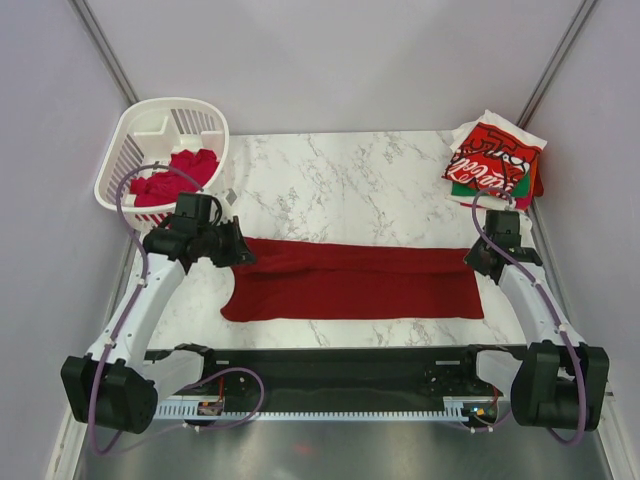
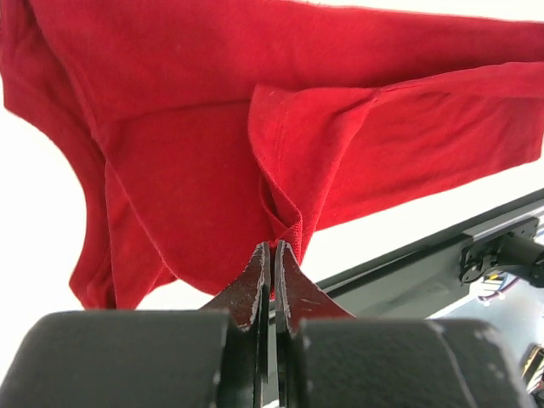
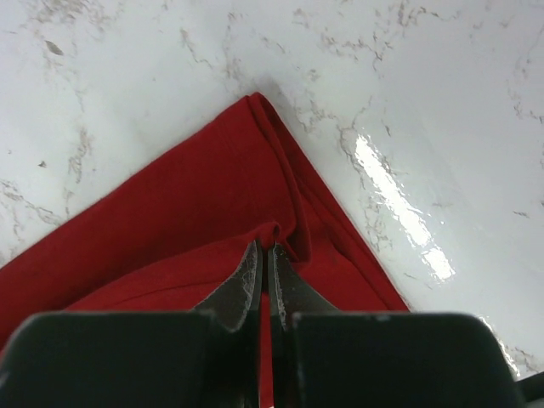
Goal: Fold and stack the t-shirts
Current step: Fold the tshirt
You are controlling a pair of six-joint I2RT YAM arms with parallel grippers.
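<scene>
A plain dark red t-shirt [image 1: 355, 280] lies stretched in a long band across the marble table [image 1: 330, 180]. My left gripper [image 1: 240, 252] is shut on its left end; in the left wrist view the cloth [image 2: 255, 127] hangs lifted from the closed jaws of the gripper [image 2: 273, 248]. My right gripper [image 1: 478, 262] is shut on its right end; in the right wrist view the gripper [image 3: 265, 248] pinches a fold of the shirt [image 3: 170, 229] close to the tabletop. A stack of folded tees, the red Coca-Cola one [image 1: 492, 160] on top, sits at the back right.
A white slotted basket [image 1: 150, 135] at the back left holds more red tees [image 1: 175, 175]. The grey enclosure walls stand close on both sides. The black frame rail [image 1: 330, 365] runs along the near edge.
</scene>
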